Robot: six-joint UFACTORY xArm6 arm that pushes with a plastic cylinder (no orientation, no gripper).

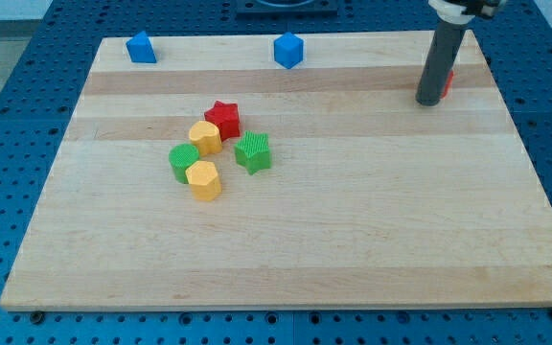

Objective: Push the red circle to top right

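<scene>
Board: a pale wooden board (353, 240) fills most of the view and lies on a blue perforated table (8, 115).
Rod: a dark rod (441, 62) comes down from the view's top right; my tip (430, 100) rests on the board near its top right corner. There are no jaws to open or close, only the plain rod end.
Red circle: only a sliver of a red block (448, 81) shows, just behind the rod on the view's right and touching or almost touching it; its shape cannot be made out.
Cluster: left of centre, well apart from my tip, sit a red star (223, 119), a green star (253, 151), a green round block (183, 162), a yellow block (204, 137) and a second yellow block (203, 179), packed close together.
Top edge: a blue block (141, 47) stands near the top left corner, and a blue cube (287, 50) near the top middle.
</scene>
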